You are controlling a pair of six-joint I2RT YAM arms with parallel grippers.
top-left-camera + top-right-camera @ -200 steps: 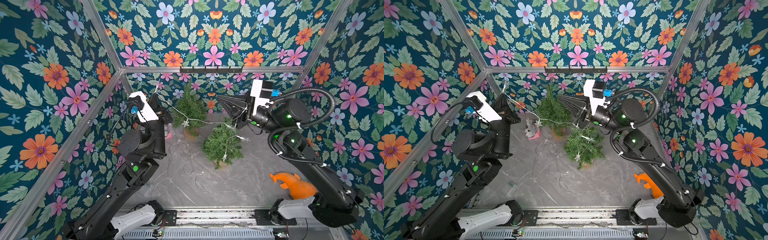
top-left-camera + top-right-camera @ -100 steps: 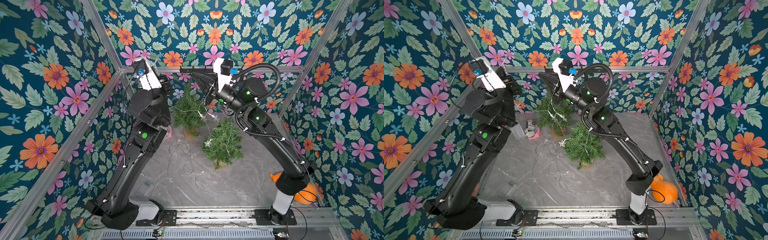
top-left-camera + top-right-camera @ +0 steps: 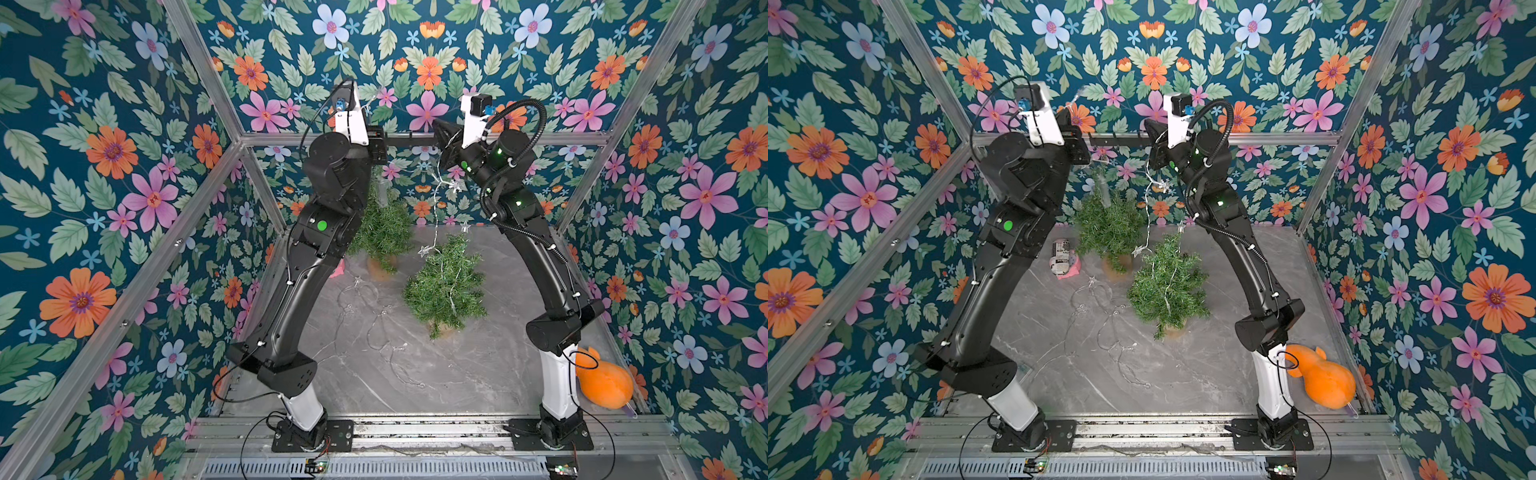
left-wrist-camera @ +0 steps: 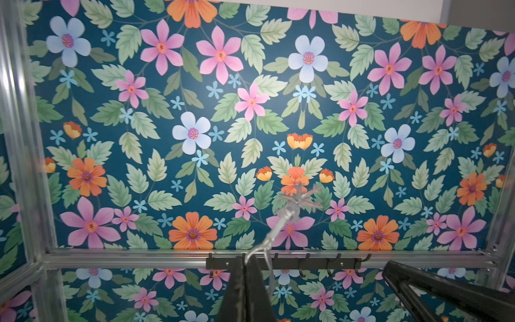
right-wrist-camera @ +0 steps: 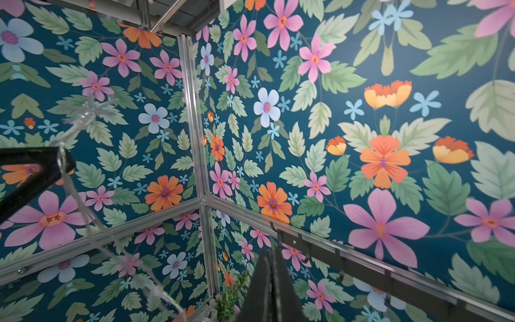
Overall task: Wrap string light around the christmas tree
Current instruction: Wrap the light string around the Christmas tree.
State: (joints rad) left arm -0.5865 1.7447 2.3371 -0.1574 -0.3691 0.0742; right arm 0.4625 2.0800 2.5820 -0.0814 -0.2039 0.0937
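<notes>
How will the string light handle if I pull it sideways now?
Probably floppy: the string light droops from the shut left gripper toward the nearer christmas tree. Its stars may snag in needles, so a pull could tip that small tree.

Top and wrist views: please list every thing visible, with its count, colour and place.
Christmas trees: two, green, on table; back tree, front tree.
String light: one, silvery with clear stars; from front tree up to left claw, rest loose on table.
Toy: one, orange, near right corner.
Unidentified item: one, pink and white, left of back tree.
Hook rail: one, black, back frame bar.
Table: one, grey marble.
Arms: two, black; left arm, right arm.
Claws: two, black, raised; left claw shut on string light, right claw shut.
</notes>
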